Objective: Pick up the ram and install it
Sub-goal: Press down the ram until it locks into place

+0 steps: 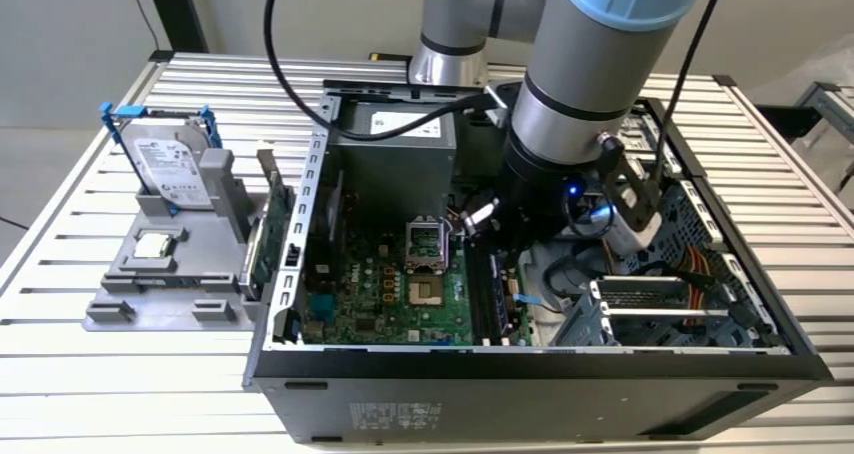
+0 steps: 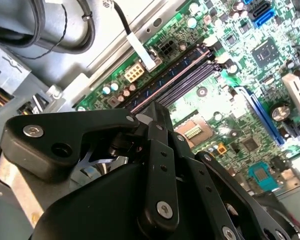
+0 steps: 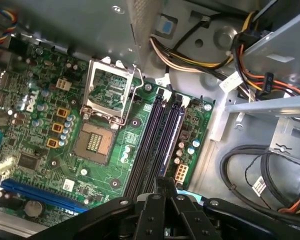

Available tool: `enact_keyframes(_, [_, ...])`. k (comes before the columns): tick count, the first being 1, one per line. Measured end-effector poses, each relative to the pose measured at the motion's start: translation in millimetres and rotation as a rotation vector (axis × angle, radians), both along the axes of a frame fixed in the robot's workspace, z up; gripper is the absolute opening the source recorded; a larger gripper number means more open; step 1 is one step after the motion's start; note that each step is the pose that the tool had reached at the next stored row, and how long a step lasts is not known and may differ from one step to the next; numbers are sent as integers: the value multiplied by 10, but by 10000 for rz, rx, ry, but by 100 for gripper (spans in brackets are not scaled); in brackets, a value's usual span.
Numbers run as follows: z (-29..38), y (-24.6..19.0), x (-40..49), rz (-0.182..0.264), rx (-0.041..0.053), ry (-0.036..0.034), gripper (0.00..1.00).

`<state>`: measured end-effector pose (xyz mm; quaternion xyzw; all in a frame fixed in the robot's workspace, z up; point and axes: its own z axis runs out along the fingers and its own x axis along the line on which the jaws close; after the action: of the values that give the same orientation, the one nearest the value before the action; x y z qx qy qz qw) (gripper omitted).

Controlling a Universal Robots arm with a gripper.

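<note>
The ram point(image 3: 169, 132), a light, stiff, fragile stick best pinched by its long top edge, seems to stand in a slot of the motherboard point(image 3: 45, 125), the end effector point(image 3: 165, 184) drawn nearly closed just above one end, perhaps touching it.

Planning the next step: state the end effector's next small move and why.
Probably a slight straight push down, with no sideways shift. The end effector sits directly over the memory slots, in line with them, and the ram seems to stand in one; whether it is fully seated cannot be told.
</note>
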<state>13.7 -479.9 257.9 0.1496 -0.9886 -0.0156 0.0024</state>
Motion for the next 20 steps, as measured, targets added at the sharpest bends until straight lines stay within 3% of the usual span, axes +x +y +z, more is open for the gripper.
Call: enact_keyframes(20, [0,0,0,1486,0,0,0])
